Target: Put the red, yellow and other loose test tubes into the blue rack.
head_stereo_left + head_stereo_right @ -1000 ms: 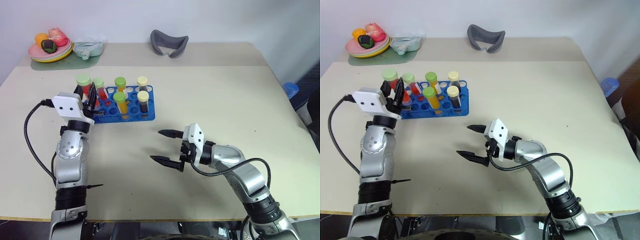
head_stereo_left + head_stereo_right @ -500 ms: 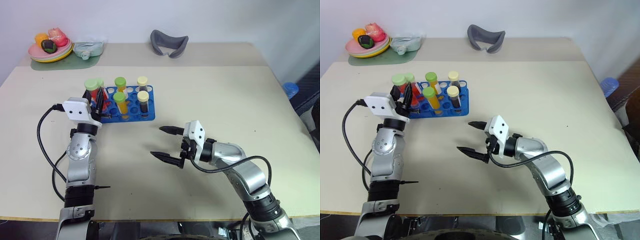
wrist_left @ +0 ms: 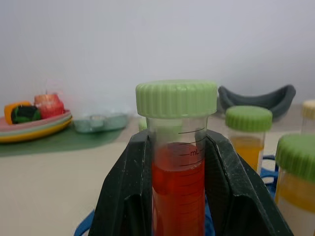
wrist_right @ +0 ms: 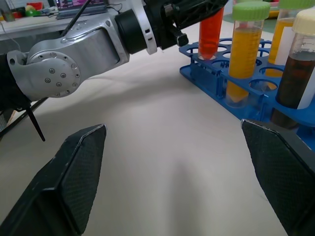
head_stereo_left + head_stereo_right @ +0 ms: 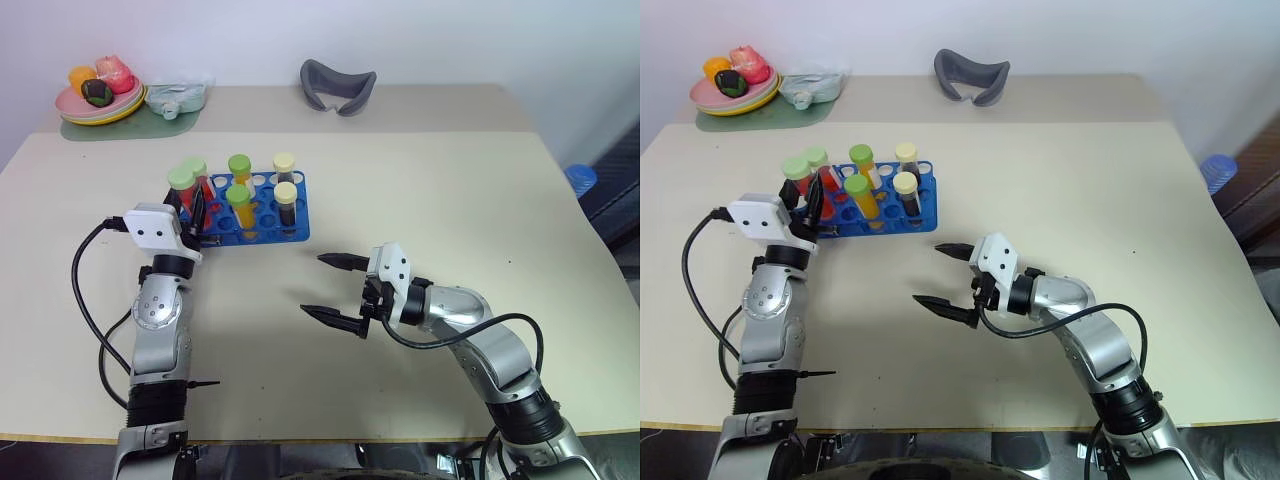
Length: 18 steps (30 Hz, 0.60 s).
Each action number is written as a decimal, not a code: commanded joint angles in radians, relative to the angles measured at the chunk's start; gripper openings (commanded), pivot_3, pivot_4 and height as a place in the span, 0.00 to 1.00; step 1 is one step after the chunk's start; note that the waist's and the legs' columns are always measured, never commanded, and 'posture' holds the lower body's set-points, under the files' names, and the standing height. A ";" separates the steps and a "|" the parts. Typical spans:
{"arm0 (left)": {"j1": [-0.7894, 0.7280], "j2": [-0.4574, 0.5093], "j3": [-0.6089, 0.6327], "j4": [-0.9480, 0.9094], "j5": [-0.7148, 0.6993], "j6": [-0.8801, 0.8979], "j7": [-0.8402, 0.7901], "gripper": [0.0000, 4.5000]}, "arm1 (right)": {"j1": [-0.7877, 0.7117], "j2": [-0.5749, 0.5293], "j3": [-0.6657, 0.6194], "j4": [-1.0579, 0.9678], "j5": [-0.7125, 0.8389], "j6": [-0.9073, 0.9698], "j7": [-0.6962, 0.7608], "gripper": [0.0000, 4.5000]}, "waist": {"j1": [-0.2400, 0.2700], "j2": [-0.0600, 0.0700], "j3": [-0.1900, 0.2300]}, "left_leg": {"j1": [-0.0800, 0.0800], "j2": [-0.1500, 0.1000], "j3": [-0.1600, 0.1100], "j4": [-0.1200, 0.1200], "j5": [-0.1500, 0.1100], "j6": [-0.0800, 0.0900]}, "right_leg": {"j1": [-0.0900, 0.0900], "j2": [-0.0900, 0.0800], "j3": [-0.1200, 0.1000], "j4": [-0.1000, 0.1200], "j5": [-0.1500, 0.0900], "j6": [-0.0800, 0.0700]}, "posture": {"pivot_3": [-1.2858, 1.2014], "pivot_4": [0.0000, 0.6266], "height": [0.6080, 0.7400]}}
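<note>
My left gripper is shut on a red test tube with a light-green cap, held upright over the left end of the blue rack. In the left wrist view the black fingers clamp the red tube on both sides. In the right wrist view the tube's lower end meets a hole at the rack's near corner. Another red tube, two yellow tubes and two dark-brown tubes stand in the rack. My right gripper hovers open and empty over bare table, right of the rack.
A plate of toy food on a green mat and a pale teal object sit at the far left corner. A grey curved tray lies at the far edge. A blue object is beyond the table's right edge.
My left gripper has sunk a little with the red tube and shifted right, closer to the rack's left end. The right arm has stayed still.
</note>
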State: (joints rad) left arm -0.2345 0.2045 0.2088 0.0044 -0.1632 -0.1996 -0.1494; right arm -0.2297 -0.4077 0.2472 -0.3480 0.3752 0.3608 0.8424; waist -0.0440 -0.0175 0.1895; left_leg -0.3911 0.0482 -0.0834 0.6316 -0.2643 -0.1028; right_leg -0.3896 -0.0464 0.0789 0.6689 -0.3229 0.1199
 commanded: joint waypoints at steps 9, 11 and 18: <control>-0.007 0.010 0.004 -0.016 0.009 0.019 0.007 0.41 | -0.010 0.010 -0.005 -0.035 0.016 0.010 -0.014 1.00 | 0.000 0.000 0.000 | 0.000 0.000 0.000 0.000 0.000 0.000 | 0.000 0.000 0.000 0.000 0.000 0.000 | 0.52 0.24 1.00; -0.007 0.008 0.007 -0.018 0.010 0.025 0.014 0.62 | -0.007 0.009 -0.005 -0.036 0.016 0.009 -0.014 1.00 | 0.001 0.000 0.000 | 0.000 0.000 0.000 0.000 0.000 0.000 | 0.000 0.000 0.000 0.000 0.000 0.000 | 0.52 0.24 1.00; 0.044 0.039 0.039 -0.133 -0.045 0.077 -0.008 0.95 | 0.002 0.009 -0.017 -0.023 0.011 -0.011 -0.016 1.00 | -0.001 0.000 0.000 | 0.000 0.000 0.000 0.000 0.000 0.000 | 0.000 0.000 0.000 0.000 0.000 0.000 | 0.52 0.24 1.00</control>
State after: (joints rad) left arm -0.2003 0.2237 0.2160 -0.0544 -0.1786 -0.1337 -0.1477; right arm -0.2309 -0.4061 0.2471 -0.3481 0.3754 0.3713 0.8297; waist -0.0446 -0.0175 0.1895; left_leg -0.3912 0.0483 -0.0834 0.6315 -0.2643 -0.1028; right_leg -0.3897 -0.0464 0.0790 0.6688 -0.3230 0.1199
